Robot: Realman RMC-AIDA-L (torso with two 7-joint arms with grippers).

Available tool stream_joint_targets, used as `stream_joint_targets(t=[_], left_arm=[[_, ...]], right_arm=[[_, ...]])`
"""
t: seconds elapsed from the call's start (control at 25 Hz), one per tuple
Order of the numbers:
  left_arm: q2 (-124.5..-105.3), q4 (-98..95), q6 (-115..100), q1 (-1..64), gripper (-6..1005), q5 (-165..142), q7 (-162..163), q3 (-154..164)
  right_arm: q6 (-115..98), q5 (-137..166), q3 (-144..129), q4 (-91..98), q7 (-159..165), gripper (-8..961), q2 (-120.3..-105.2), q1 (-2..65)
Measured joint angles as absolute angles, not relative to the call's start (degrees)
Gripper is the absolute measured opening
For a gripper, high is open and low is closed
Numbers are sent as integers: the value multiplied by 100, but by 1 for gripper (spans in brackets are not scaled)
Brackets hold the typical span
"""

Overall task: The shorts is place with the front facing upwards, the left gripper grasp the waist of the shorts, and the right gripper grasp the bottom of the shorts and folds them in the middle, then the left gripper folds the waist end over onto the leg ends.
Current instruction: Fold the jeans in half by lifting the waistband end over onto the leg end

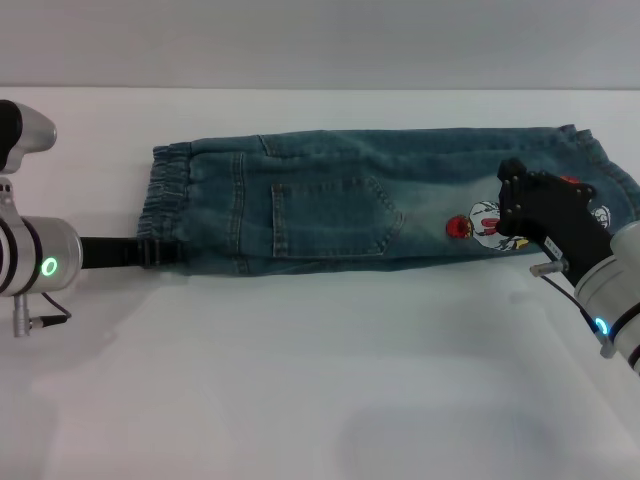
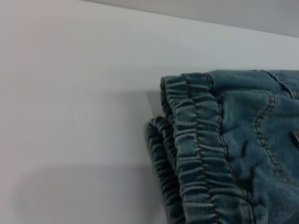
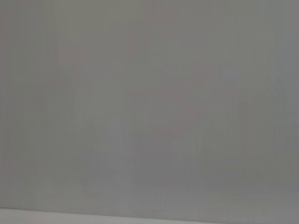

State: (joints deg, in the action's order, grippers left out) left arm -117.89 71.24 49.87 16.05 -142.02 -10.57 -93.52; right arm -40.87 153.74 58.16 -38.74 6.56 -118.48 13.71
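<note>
The blue-green denim shorts lie folded lengthwise across the table, one patch pocket facing up. The gathered waist of the shorts is at the left and shows as two stacked ruffled layers in the left wrist view. The leg ends lie at the right, with the cartoon figure print on the near one. My left gripper reaches in low from the left and meets the near corner of the waist. My right gripper sits over the printed leg end, partly covering the print. The right wrist view shows only a blank grey surface.
The white table stretches bare in front of the shorts. A grey wall stands behind the table's far edge.
</note>
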Motion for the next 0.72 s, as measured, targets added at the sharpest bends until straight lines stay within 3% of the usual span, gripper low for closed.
stream_joint_targets(t=[0.36,0.72], left_arm=[[-11795,7246,4889,1526,510,-14156,-997,-9352],[-11788,7430,4888,1486,355,-13911,-1050,-9379]], right_arm=[[-4087,15385,5819,-3883,651,0,-11847,1362],[-4087,15390,5838,-3885,650,0,-11847,1362]])
